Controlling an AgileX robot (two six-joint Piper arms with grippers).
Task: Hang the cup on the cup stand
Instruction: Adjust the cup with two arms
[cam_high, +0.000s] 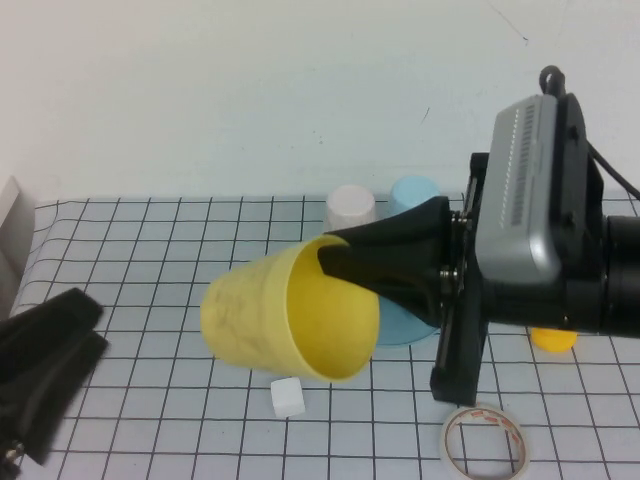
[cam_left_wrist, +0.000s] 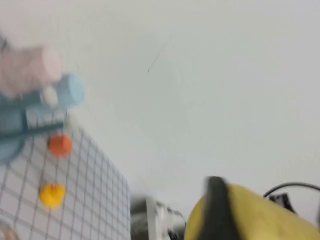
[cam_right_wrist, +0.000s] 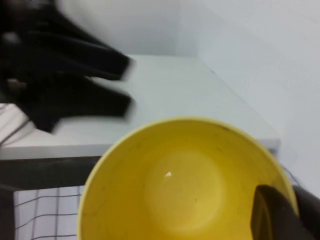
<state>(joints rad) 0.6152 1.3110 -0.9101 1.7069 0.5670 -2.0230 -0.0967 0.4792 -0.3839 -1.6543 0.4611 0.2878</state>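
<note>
High view: one yellow cup (cam_high: 260, 312), right gripper (cam_high: 335, 262), left gripper (cam_high: 85, 325).

Right end effector (cam_high: 335, 258) raised, clamped; left end effector (cam_high: 70, 335) raised, parted.

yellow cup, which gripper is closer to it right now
Right. The right gripper is clamped on the rim of the yellow cup, holding it sideways above the table. The left gripper is open and apart from it, off to the cup's left.

The grid-lined table (cam_high: 150, 300) carries a white cube (cam_high: 287, 397), tape roll (cam_high: 483, 443) and cup stand (cam_high: 405, 322).
</note>
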